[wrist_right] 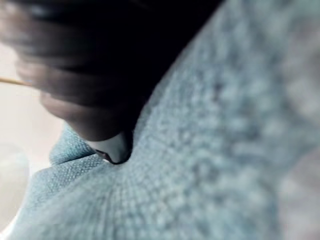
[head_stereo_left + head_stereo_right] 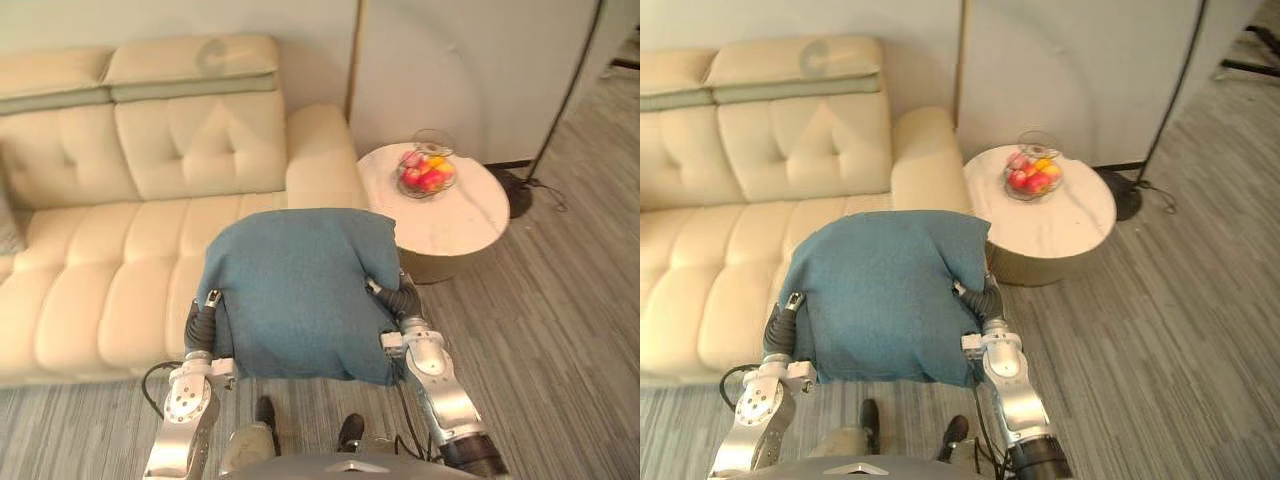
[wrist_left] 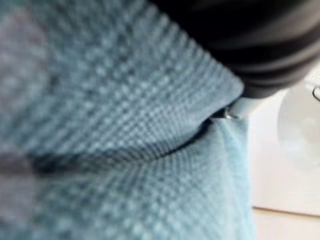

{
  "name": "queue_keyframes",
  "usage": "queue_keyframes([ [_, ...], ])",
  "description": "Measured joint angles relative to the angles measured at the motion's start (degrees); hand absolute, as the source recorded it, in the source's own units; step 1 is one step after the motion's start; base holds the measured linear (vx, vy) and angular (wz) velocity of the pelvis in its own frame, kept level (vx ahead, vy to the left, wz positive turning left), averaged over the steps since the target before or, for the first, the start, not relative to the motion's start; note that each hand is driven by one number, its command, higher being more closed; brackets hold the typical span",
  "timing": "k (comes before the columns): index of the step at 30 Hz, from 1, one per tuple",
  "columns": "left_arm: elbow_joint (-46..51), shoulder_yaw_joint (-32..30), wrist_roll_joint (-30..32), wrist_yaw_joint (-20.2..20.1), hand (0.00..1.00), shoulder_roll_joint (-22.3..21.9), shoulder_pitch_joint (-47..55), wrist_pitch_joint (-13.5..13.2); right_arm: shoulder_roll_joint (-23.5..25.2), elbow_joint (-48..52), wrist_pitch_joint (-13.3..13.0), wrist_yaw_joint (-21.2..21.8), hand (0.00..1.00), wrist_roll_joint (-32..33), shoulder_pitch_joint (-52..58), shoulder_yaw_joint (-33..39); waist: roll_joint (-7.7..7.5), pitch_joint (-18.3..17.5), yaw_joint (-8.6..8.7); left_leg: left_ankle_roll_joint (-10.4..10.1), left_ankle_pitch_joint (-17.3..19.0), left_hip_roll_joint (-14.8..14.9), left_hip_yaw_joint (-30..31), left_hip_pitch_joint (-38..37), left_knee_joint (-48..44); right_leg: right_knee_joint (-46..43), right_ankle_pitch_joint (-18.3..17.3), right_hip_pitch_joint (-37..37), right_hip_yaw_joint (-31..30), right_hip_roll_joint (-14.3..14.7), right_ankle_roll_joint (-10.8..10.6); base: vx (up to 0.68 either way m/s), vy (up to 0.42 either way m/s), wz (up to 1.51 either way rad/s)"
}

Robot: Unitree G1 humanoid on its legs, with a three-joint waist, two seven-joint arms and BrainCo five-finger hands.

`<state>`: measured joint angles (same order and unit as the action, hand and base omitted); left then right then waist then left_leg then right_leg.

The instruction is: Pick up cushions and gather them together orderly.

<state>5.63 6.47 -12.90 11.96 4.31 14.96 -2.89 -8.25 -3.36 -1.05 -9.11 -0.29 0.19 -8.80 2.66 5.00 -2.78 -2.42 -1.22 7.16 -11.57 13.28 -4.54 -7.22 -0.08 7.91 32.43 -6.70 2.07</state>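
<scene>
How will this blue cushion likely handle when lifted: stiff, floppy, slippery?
Probably soft: the blue cushion dents where the left hand and right hand press its sides. Its coarse weave likely resists slipping. It barely sags, so not floppy.

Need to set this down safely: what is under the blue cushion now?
The left hand and right hand go in at the sides of the blue cushion, mostly covered by it. The sofa seat and floor show around it; what lies directly beneath is hidden.

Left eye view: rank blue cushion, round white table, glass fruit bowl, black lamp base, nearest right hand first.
1. Blue cushion, against right hand.
2. Round white table, beside.
3. Glass fruit bowl, on it.
4. Black lamp base, floor beyond.
</scene>
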Motion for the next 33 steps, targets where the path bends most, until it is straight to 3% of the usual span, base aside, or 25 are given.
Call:
queue_keyframes([
  [1, -0.19, 0.09, -0.02, 0.07, 1.0, -0.11, -0.98, 0.0, -0.61, -0.02, 0.0, -0.24, 1.0, 0.02, -0.79, -0.01, -0.73, 0.56, 0.19, 1.38, 0.73, -0.32, -1.86, 0.85, -1.62, -0.38, -0.18, 0.18, 1.41, -2.23, -0.32, -0.07, 0.134, 1.24],
  [3, -0.22, 0.41, -0.1, 0.38, 1.0, -0.41, -2.03, -0.01, -1.87, -0.01, 0.01, -0.34, 1.0, 0.04, -2.38, 0.0, -0.84, 0.76, 0.84, 1.01, 1.17, 1.24, -5.24, 1.46, -4.46, -1.82, 0.13, 0.07, 4.72, -6.42, -1.05, -0.07, 0.233, 1.21],
  [4, -0.23, 0.68, -0.49, 0.91, 1.0, -0.9, -3.03, -0.03, -2.54, -0.01, 0.0, -1.28, 1.0, 0.05, -3.69, 0.11, -0.53, 0.56, 1.66, 0.3, 1.61, 3.78, -8.8, 1.32, -5.42, -2.57, 0.52, -0.35, 7.78, -8.54, -2.28, -0.06, 0.355, 1.42],
  [6, -0.44, 1.57, -0.51, 2.1, 1.0, -1.19, -5.24, -0.27, -3.7, -0.02, -0.01, -1.98, 1.0, 0.18, -5.88, 0.78, 1.22, 0.23, 2.06, -0.37, 1.39, 6.89, -13.12, -0.65, -3.85, -2.48, 1.81, -1.84, 10.94, -10.11, -4.29, -0.02, 0.401, 1.08],
  [7, -0.59, 2.0, -0.6, 2.41, 1.0, -1.27, -5.97, -0.6, -4.0, -0.02, -0.02, -2.41, 1.0, 0.38, -6.79, 1.1, 2.02, -0.09, 2.15, -2.2, -0.1, 7.97, -14.62, -2.2, -2.09, -2.24, 2.67, -2.71, 12.02, -10.56, -5.6, 0.03, 0.415, 0.76],
  [8, -0.97, 2.35, -1.38, 2.66, 1.0, -0.96, -6.79, -1.04, -3.66, -0.06, -0.05, -2.95, 1.0, 0.57, -7.67, 1.2, 1.59, 0.04, 2.42, -2.83, -5.03, 6.73, -15.19, -2.63, -1.27, -1.94, 3.86, -3.76, 12.74, -12.09, -7.03, 0.07, 0.506, 0.79],
  [9, -1.88, 2.25, -2.38, 2.74, 1.0, 0.88, -7.21, -1.8, -1.98, 0.01, -0.11, -3.43, 1.0, 0.63, -7.67, 1.12, -1.16, -0.47, 2.16, -1.1, -3.33, 3.54, -15.21, -1.93, -3.03, -0.88, 5.72, -4.27, 12.33, -14.73, -8.14, 0.07, 0.427, 0.61],
  [10, -1.95, 2.24, -2.78, 2.77, 1.0, 1.55, -7.2, -1.95, -1.34, 0.04, -0.18, -3.52, 1.0, 0.63, -7.68, 1.13, -1.9, -0.61, 1.97, -0.51, -2.06, 2.8, -15.19, -1.22, -4.58, -0.78, 6.18, -4.41, 12.41, -15.78, -8.4, 0.1, 0.444, 0.44],
  [12, -2.17, 1.86, -3.13, 2.76, 1.0, 2.13, -6.94, -2.0, 0.04, 0.03, -0.23, -3.49, 1.0, 0.51, -7.5, 1.02, -2.6, -0.52, 0.66, 2.33, 4.85, 1.4, -14.96, 2.14, -14.63, -2.84, 7.75, -4.9, 11.94, -20.04, -9.26, 0.08, 0.423, 0.25],
  [14, -2.73, 1.82, -3.13, 2.75, 1.0, 2.08, -6.61, -2.0, 0.47, -0.06, -0.19, -3.42, 1.0, 0.36, -7.24, 0.98, -2.48, -0.39, 0.4, 4.17, 8.53, -0.56, -15.01, 2.92, -18.47, -7.69, 8.8, -3.57, 9.6, -24.16, -7.29, 0.04, 0.438, 0.15],
  [15, -3.0, 1.82, -3.1, 2.66, 1.0, 1.96, -6.02, -2.0, 0.48, -0.51, -0.19, -3.37, 1.0, 0.33, -7.0, 0.98, -2.19, -0.27, 0.47, 5.64, 10.17, -2.36, -14.74, 2.64, -18.76, -13.67, 10.15, 0.08, 4.24, -26.37, 1.24, 0.07, 0.396, 0.26],
  [16, -3.05, 1.83, -2.98, 2.58, 1.0, 2.01, -5.84, -1.98, 0.73, -0.99, -0.2, -3.33, 1.0, 0.38, -6.54, 1.07, -1.86, 0.18, 1.45, 6.59, 11.13, -2.64, -13.03, 2.5, -18.69, -19.75, 5.8, 3.43, -3.38, -25.2, 2.46, 0.09, 0.422, 0.47],
  [17, -3.14, 1.83, -2.8, 2.53, 1.0, 2.04, -5.84, -1.98, 0.97, -1.03, -0.21, -3.32, 1.0, 0.55, -5.93, 1.14, -1.63, 0.59, 2.28, 6.47, 11.32, -2.76, -11.56, 2.37, -18.21, -24.09, 0.63, 5.19, -10.5, -21.29, -1.25, 0.1, 0.229, 0.67],
  [18, -3.33, 1.84, -2.67, 2.29, 1.0, 2.15, -5.85, -1.98, 1.12, -1.04, -0.22, -3.3, 1.0, 1.01, -5.32, 1.15, -1.67, 1.33, 3.03, 6.56, 11.25, -2.98, -10.32, 1.76, -17.43, -26.91, -3.63, 6.38, -15.49, -16.68, -3.48, 0.1, 0.16, 0.64],
  [19, -4.25, 1.85, -2.66, 1.86, 1.0, 2.79, -5.54, -1.87, 1.48, -1.67, -0.22, -2.71, 1.0, 1.45, -4.66, 1.16, -2.88, 2.37, 3.23, 6.42, 11.02, -4.49, -10.42, -1.02, -14.83, -28.62, -8.07, 7.46, -18.2, -11.52, -3.84, 0.13, 0.186, 0.42],
  [21, -4.36, 1.91, -2.64, 1.6, 1.0, 3.15, -4.68, -1.29, 1.63, -2.2, -0.22, -2.15, 1.0, 2.59, -4.64, 1.16, -3.89, 2.23, 3.48, 6.37, 10.97, -7.25, -11.19, -3.54, -11.65, -26.78, -10.89, 10.07, -16.7, -7.09, -3.66, 0.13, 0.133, 0.08],
  [23, -4.31, 2.04, -2.49, 1.57, 1.0, 3.22, -4.71, -1.23, 1.48, -2.2, -0.22, -2.01, 1.0, 3.36, -4.6, 1.2, -3.06, 2.65, 4.23, 5.86, 10.64, -8.94, -11.39, -5.79, -8.24, -20.06, -10.5, 12.42, -13.66, -2.7, -3.55, 0.22, 0.123, 0.02],
  [25, -4.29, 2.45, -2.33, 1.52, 1.0, 3.74, -4.73, -1.22, 1.46, -1.94, -0.23, -1.57, 1.0, 3.78, -3.84, 1.46, -2.66, 2.62, 5.23, 5.65, 10.61, -9.92, -10.44, -8.09, -6.05, -12.25, -6.93, 12.9, -13.25, 0.92, -3.16, 0.29, 0.069, 0.27],
  [27, -4.19, 3.94, -1.61, 0.79, 1.0, 3.7, -4.76, -1.22, 1.22, 0.43, -0.33, -1.35, 1.0, 4.96, -0.55, 3.06, -2.67, 2.42, 6.5, 5.63, 12.46, -10.81, -7.46, -9.51, -7.48, -9.64, -2.43, 11.85, -17.0, 2.78, -0.4, 0.39, -0.008, 0.83],
  [28, -4.19, 5.44, -1.45, -0.18, 1.0, 3.42, -4.72, -1.21, 0.49, 2.24, -1.02, -1.29, 1.0, 5.24, 2.34, 4.37, -1.87, 1.94, 7.0, 5.21, 14.81, -10.39, -5.39, -9.68, -10.57, -10.16, -0.38, 10.54, -16.59, 3.11, 1.1, 0.53, -0.051, 0.87],
  [29, -4.19, 6.06, -1.47, -0.47, 1.0, 3.26, -4.64, -1.21, 0.62, 2.91, -1.05, -1.22, 1.0, 5.37, 3.34, 5.13, -0.91, 1.39, 6.97, 4.61, 15.27, -9.47, -5.27, -9.28, -12.27, -10.01, -0.98, 9.54, -15.47, 3.32, 1.04, 0.61, -0.067, 0.59],
  [31, -4.2, 6.07, -1.54, -0.71, 1.0, 3.11, -4.7, -1.15, 0.57, 3.6, -1.04, -1.22, 1.0, 5.85, 3.85, 5.11, -0.8, 1.45, 6.65, 4.29, 15.08, -7.31, -7.26, -7.53, -19.98, -7.88, -1.7, 6.42, -15.23, 4.12, 1.49, 0.42, -0.057, 0.11],
  [32, -4.2, 6.04, -1.55, -0.89, 1.0, 2.88, -4.62, -0.97, 0.51, 5.4, -1.01, -1.23, 1.0, 6.66, 4.98, 5.11, -0.81, 1.46, 6.53, 2.79, 13.95, -5.33, -8.8, -5.55, -27.75, -5.65, -1.76, 3.69, -15.61, 4.45, 1.56, 0.44, -0.025, -0.17],
  [33, -4.19, 6.04, -1.56, -1.39, 1.0, 2.48, -4.19, -0.93, 0.6, 8.63, -1.05, -1.31, 1.0, 6.77, 6.76, 5.1, -1.0, 1.4, 5.49, 3.79, 15.88, -2.15, -10.42, -3.31, -34.69, -3.45, -1.77, 0.1, -17.34, 4.73, 1.57, 0.41, -0.003, -0.27],
])
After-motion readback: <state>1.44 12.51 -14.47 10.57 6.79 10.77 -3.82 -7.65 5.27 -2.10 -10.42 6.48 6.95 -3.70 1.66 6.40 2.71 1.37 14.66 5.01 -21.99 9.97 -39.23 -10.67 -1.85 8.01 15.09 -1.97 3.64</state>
